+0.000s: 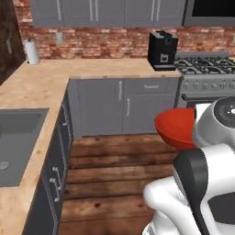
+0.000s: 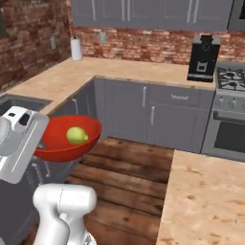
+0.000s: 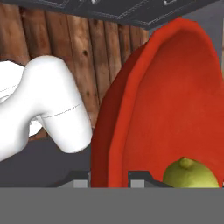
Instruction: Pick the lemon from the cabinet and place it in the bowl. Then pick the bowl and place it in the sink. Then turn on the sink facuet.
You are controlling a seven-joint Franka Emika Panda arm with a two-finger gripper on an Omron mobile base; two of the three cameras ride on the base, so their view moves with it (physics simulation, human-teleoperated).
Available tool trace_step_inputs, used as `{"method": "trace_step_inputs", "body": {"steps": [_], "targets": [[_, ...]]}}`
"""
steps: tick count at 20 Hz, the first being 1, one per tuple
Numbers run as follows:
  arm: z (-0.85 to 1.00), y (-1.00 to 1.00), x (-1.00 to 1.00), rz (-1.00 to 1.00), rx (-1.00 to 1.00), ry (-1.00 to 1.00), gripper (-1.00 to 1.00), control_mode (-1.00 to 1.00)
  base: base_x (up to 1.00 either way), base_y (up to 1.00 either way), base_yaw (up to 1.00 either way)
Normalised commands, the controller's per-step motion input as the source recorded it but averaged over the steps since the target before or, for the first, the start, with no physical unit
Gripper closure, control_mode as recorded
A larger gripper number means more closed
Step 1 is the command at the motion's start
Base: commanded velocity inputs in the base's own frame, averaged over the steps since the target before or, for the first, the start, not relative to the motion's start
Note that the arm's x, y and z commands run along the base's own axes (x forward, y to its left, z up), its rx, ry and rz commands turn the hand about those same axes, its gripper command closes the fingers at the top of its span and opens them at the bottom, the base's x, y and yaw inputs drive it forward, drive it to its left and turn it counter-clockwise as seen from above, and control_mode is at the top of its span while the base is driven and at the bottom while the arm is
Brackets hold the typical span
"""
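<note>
**Bowl with lemon held in the air over the floor**

The tool [image 3: 109, 179] is clamped on the rim of the red bowl [image 2: 64, 139]: in the hand view its two finger tips sit at the bottom, one on each side of the bowl's wall, which rises between them. Only the very tips of the fingers [image 3: 142, 178] show there, and the rest of the hand is cut off. In both base views the robot's own white wrist covers the tool, so the grip itself cannot be made out from those sides.

The lemon [image 2: 76, 135] lies inside the bowl, just beyond the tool and to one side of it. In the hand view its lower half is cut off at the bottom edge, and in the left base view it is hidden within the bowl, whose near part is covered by the arm.

The bowl hangs clear of any bench, above the wooden floor [image 1: 114, 183], roughly level.

The sink [image 1: 18, 147] is set in the bench [image 1: 41, 87] well away to the tool's left. It is cut off at the left edge of the left base view, and only a far corner of it shows in the right base view. A silver drain [image 1: 3, 165] shows partly at that edge.
</note>
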Motion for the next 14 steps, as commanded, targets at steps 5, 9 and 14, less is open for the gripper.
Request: {"method": "trace_step_inputs", "body": {"steps": [5,9,14], "targets": [[0.0,0.0,0.0,0.0,0.0,0.0,1.0,1.0,1.0,0.13,-0.13],[0.0,0.0,0.0,0.0,0.0,0.0,1.0,1.0,1.0,0.13,0.07],[0.0,0.0,0.0,0.0,0.0,0.0,1.0,1.0,0.69,0.02,0.39]]}}
